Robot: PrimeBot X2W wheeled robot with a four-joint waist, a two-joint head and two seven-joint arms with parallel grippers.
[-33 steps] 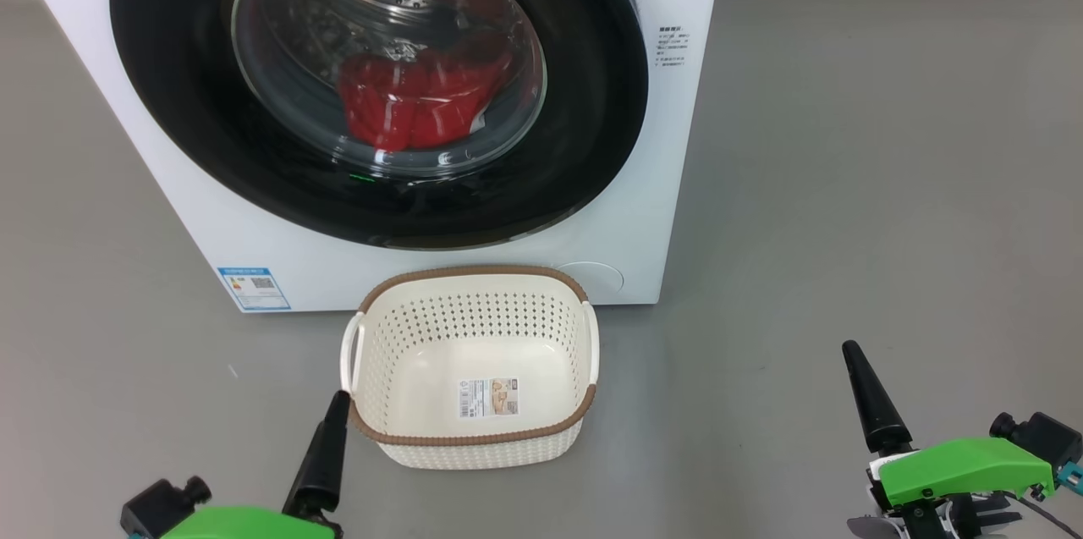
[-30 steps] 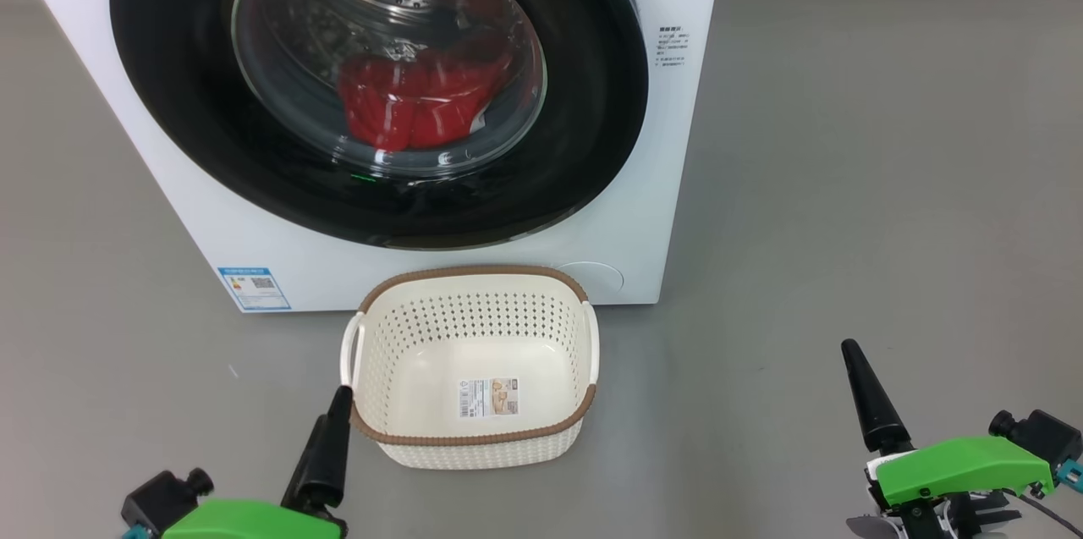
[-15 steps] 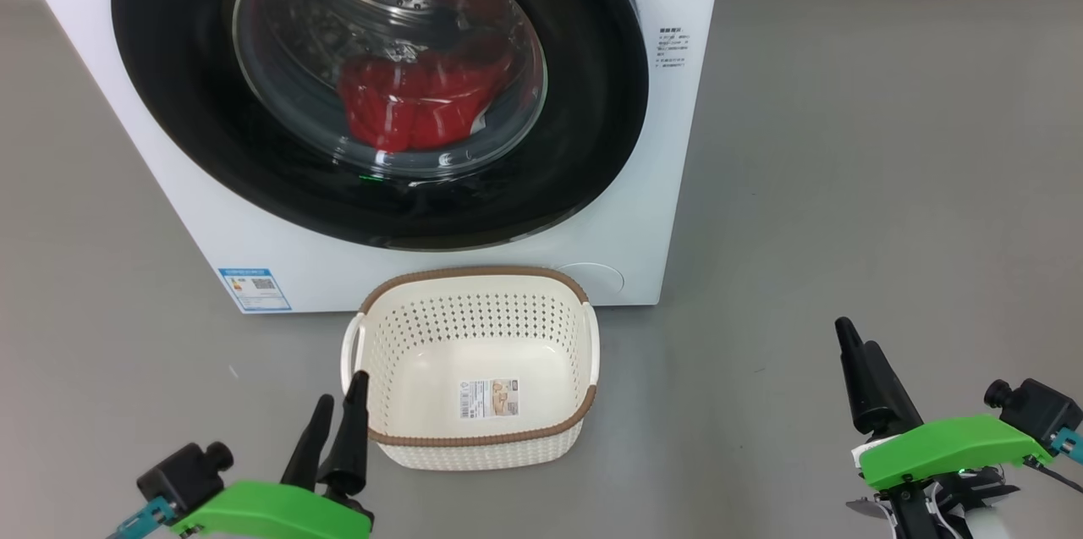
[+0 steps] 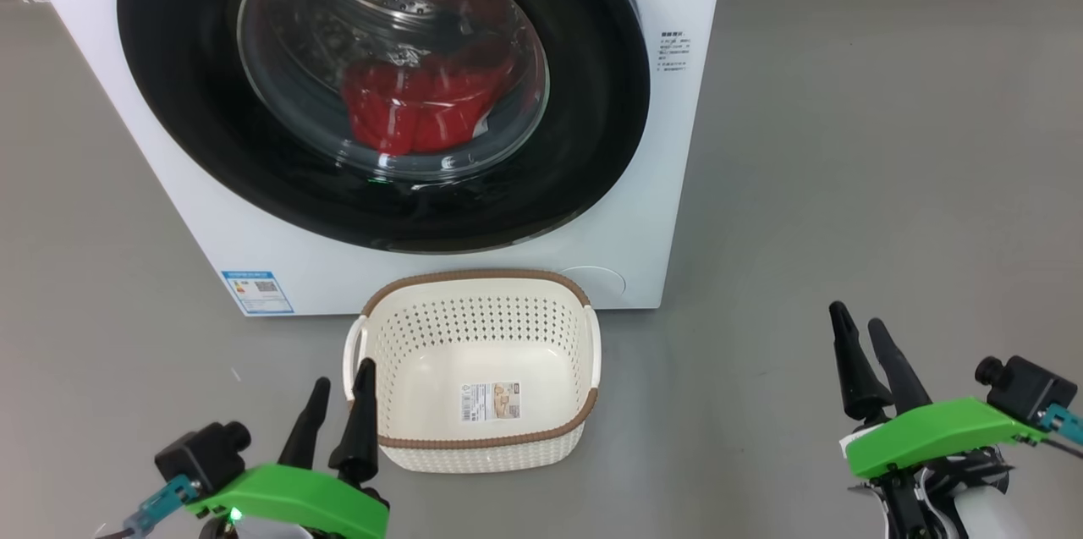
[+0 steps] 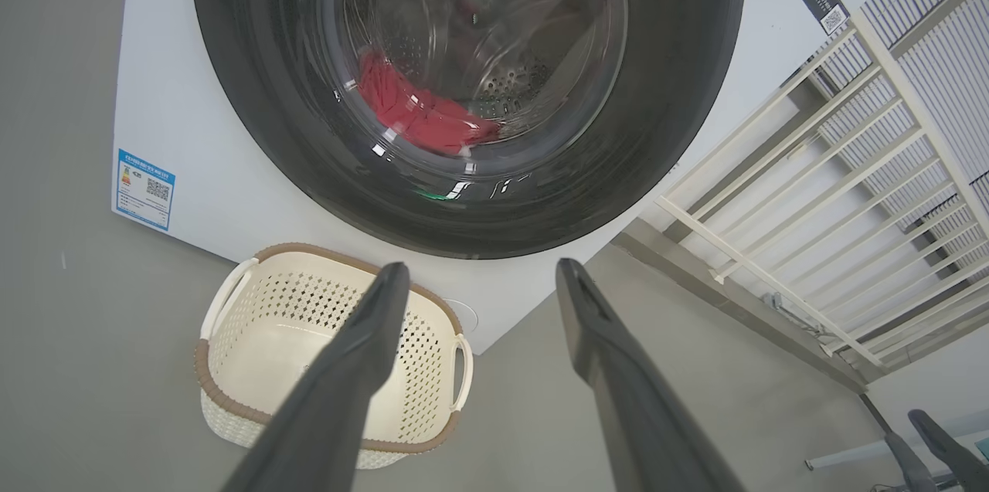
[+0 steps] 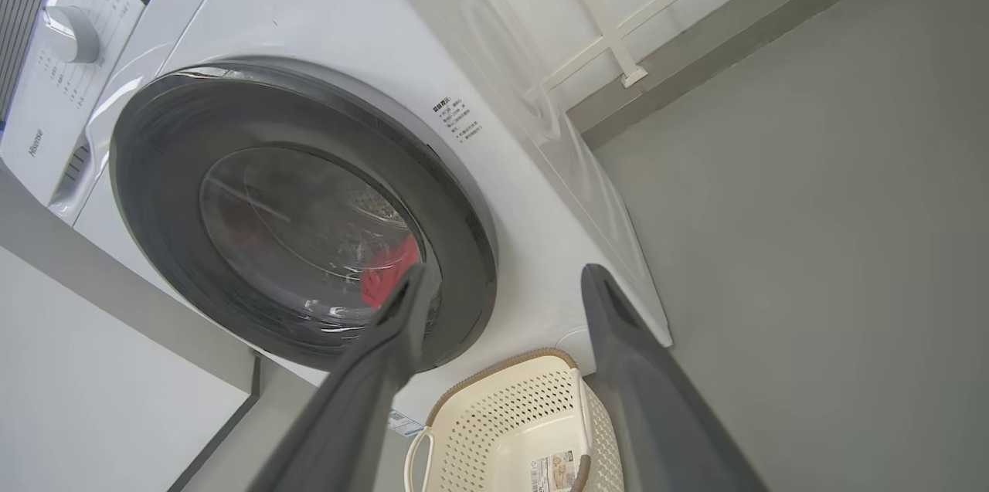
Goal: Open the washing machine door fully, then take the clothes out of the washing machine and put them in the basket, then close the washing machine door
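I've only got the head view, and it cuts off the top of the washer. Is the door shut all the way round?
Observer: Yes; the right wrist view shows nearly the whole washing machine door, closed all round.
Operator: Any controls above it?
Observer: A white dial sits on the panel over the door.
Operator: What's off to the side?
Observer: The left wrist view shows a cream railing beyond the washing machine.

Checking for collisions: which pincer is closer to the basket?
The left pincer, right beside the basket on its left side; the right pincer stands well away on the other side, over the floor.
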